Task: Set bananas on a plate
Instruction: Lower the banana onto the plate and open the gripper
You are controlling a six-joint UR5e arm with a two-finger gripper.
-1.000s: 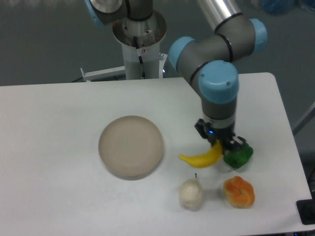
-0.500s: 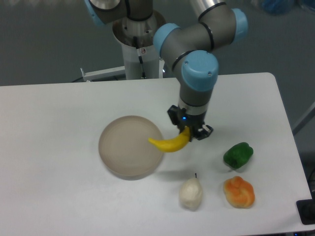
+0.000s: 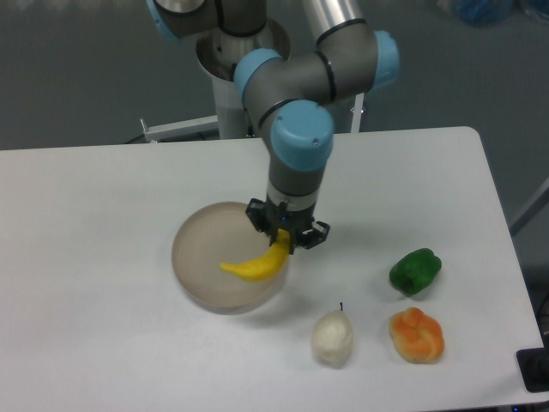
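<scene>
White matte surface (image 3: 103, 215) underneath it all, and I'm working right at its middle. Next in size, the round beige-grey shallow plate (image 3: 199, 251) with its low rim, sitting left of centre. My end effector (image 3: 286, 236) hangs over the plate's right edge, fingers closed on the upper end of the smooth, curved yellow banana (image 3: 255, 263), which droops down and to the left across the plate's right half. Whether the low tip touches the dish or only hangs over it, I cannot tell from here.

Off to the right, well clear of the plate: a glossy green pepper-like lump (image 3: 415, 269), a lumpy orange item (image 3: 417, 335) below it, and a white pear-shaped item (image 3: 333, 337) nearer the front edge.

So where do we stand? I judge the carry is about done, with the fruit over its target. What's left is to lower a little, open the fingers so the banana rests inside the rim, and lift away.
</scene>
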